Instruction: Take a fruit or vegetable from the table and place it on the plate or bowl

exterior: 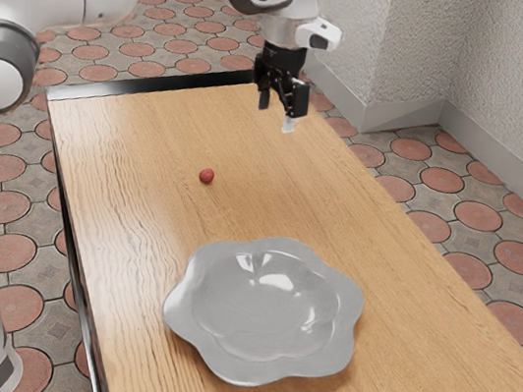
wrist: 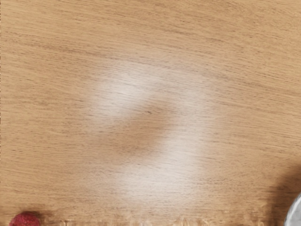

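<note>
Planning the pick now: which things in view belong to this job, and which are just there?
Job: small red fruit, grey plate, gripper.
Not the job: wooden table, tiled floor, wall.

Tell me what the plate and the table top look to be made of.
Plate: probably glazed ceramic or smooth plastic. It is grey and glossy, with soft highlights across its scalloped surface.
Table top: wood or wood veneer. It is light brown with fine grain lines, and pale reflections in the wrist view suggest a satin sheen.
</note>
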